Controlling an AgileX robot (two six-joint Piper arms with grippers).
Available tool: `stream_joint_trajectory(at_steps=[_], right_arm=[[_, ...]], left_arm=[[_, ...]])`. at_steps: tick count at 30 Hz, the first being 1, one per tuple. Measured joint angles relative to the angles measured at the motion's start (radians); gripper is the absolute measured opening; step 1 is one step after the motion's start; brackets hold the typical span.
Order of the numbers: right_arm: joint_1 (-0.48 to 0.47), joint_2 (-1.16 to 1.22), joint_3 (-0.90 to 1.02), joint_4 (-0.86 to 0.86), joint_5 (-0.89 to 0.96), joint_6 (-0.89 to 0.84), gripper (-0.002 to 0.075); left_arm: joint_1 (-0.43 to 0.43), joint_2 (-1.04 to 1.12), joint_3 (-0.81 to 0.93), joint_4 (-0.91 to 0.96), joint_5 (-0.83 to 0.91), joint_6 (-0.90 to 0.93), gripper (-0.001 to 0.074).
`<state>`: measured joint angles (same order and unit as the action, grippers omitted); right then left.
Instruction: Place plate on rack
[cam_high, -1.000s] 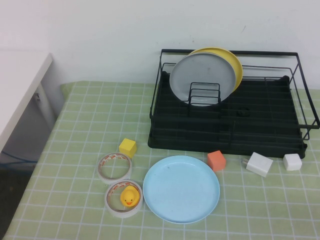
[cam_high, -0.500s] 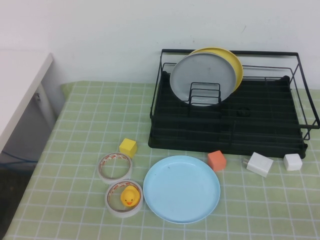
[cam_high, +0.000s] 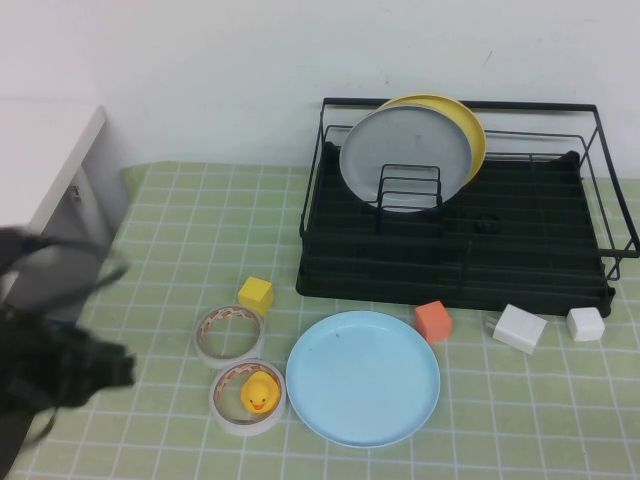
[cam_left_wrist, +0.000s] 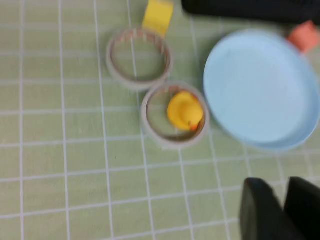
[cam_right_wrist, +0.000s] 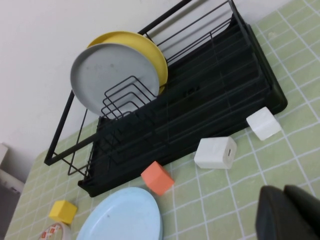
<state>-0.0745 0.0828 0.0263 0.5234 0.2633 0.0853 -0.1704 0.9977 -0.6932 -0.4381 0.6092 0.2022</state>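
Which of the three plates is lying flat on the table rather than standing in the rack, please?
The light blue plate; the grey plate and yellow plate stand upright in the rack.

Mock kitchen test bench: green checked tablecloth (cam_high: 180, 220), dish rack (cam_high: 455, 260), scattered toy props, bare white wall (cam_high: 250, 70).

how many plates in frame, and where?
3. Light blue plate flat on the table, in front of the rack. Grey plate and yellow plate stand upright in the rack's left end, yellow behind grey. None seem hidden.
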Motion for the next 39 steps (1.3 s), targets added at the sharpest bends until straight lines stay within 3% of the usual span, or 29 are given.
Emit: stream_joint_trajectory(at_steps=[7,9,19,29,39], right_arm=[[0.000,0.004,0.000,0.000,0.000,0.000,0.0010],[0.000,0.004,0.000,0.000,0.000,0.000,0.0010],[0.000,0.004,0.000,0.000,0.000,0.000,0.0010],[0.000,0.004,0.000,-0.011,0.000,-0.002,0.0010],[0.000,0.004,0.000,-0.015,0.000,-0.002,0.0010]], left_arm=[[-0.019,0.357,-0.222,0.021,0.104,0.031,0.0380],[-0.053,0.451,-0.287,0.042,0.122,0.034,0.0424],[-0.241,0.839,-0.568,0.072,0.082,0.012,0.0442],[-0.258,1.136,-0.765,0.087,-0.017,0.007,0.0443],[-0.258,1.278,-0.793,0.005,-0.056,0.007,0.0443]])
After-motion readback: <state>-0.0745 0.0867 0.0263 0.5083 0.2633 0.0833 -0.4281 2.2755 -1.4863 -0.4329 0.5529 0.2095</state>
